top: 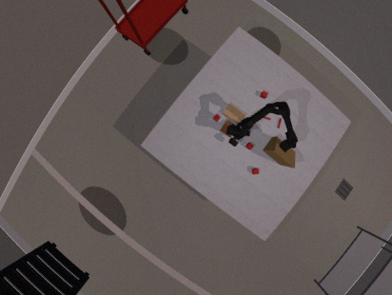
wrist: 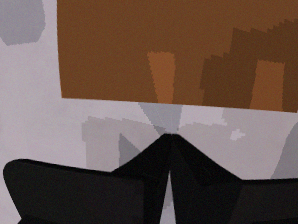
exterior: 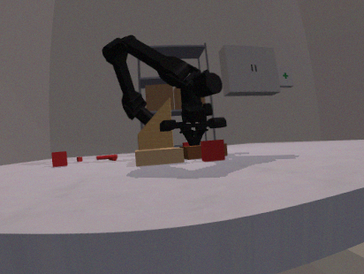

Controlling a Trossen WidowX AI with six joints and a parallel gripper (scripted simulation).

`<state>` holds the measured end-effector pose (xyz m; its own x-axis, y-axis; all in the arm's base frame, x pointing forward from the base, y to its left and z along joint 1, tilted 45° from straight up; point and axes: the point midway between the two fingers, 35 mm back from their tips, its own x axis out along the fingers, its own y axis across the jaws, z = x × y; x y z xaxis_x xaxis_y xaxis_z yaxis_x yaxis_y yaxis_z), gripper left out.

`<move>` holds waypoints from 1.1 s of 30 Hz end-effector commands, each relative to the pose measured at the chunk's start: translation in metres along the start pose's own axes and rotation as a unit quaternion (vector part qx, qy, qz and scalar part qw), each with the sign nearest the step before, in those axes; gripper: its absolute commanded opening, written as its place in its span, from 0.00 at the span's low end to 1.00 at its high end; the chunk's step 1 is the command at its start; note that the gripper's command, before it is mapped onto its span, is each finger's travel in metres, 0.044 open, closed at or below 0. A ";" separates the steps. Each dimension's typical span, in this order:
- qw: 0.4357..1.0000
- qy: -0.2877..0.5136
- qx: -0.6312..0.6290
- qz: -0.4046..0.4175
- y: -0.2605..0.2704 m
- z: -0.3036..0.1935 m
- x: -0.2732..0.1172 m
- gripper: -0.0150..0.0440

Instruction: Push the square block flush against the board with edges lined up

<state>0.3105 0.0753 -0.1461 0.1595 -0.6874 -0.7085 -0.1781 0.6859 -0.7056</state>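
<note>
The square block [top: 225,128] [exterior: 192,152] [wrist: 110,50] is brown and lies flat on the table, partly under the gripper in the top view and partly behind a red cube in the exterior view. The board [top: 234,112] [exterior: 159,157] is light tan and lies flat close beside the block; whether they touch cannot be told. My gripper [exterior: 194,144] [wrist: 170,141] is shut and empty, its fingertips pointing down low by the block. In the wrist view, a strip of table shows between the tips and the block's near edge. The board is not seen there.
Red cubes stand by the board [top: 217,117] [exterior: 213,150], beside the arm [top: 249,146], farther down [top: 255,170] and above [top: 264,94]. A red bar [top: 279,123] lies under the arm's reach. A tan wedge [top: 281,153] [exterior: 156,128] stands by the arm's base.
</note>
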 end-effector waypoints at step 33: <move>0.995 -0.006 -0.097 0.001 0.010 -0.008 -0.056 0.25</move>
<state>0.2844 0.1113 -0.1107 0.1658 -0.6855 -0.7090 -0.2875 0.6541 -0.6996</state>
